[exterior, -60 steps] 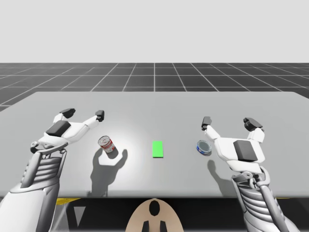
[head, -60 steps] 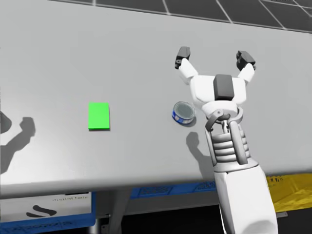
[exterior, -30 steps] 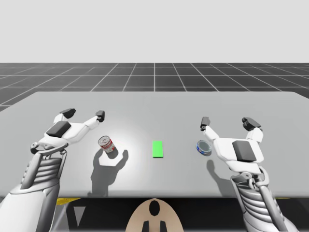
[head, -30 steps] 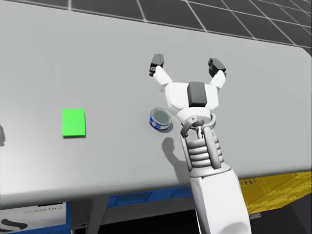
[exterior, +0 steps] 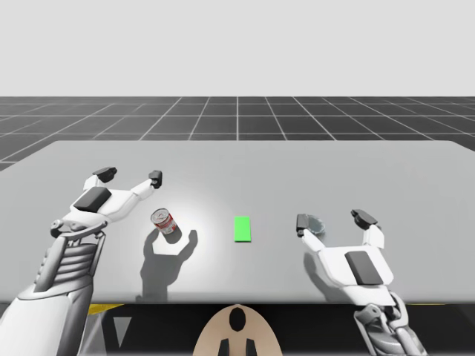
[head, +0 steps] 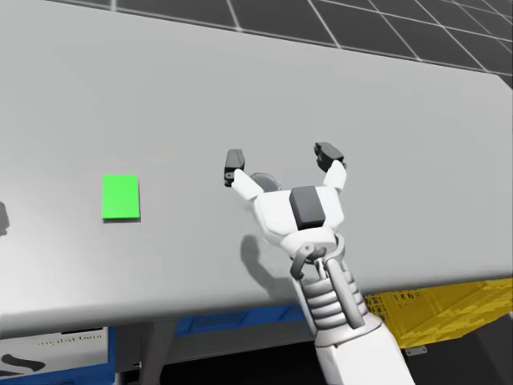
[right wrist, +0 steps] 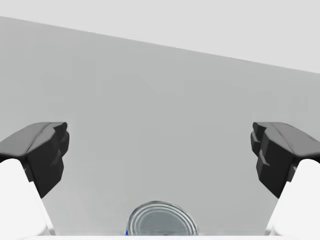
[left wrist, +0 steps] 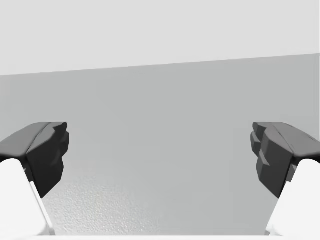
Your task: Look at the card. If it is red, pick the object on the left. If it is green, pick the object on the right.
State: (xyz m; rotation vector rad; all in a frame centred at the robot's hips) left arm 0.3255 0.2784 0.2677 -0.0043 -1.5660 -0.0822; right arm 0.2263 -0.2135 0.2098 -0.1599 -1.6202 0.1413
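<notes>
A green card [exterior: 242, 228] [head: 120, 196] lies flat at the table's middle. Left of it stands a small red-and-white can [exterior: 163, 222]. Right of it sits a low blue can with a silver lid [exterior: 316, 223] [head: 260, 180] [right wrist: 160, 221], partly hidden by my right hand. My right gripper [exterior: 332, 219] [head: 280, 160] [right wrist: 160, 165] is open above that can, which lies low between its spread fingers without touching them. My left gripper [exterior: 128, 176] [left wrist: 160, 165] is open over bare table, behind and left of the red-and-white can.
The grey table [exterior: 237, 163] reaches far behind the objects. Its front edge runs close under my arms. Below that edge in the head view are a blue bin [head: 232, 322] and a yellow crate [head: 433, 305].
My right gripper has pulled back toward the front edge and leftward, coming over the blue can. My head turned right between the two earlier frames. The left arm barely moved.
</notes>
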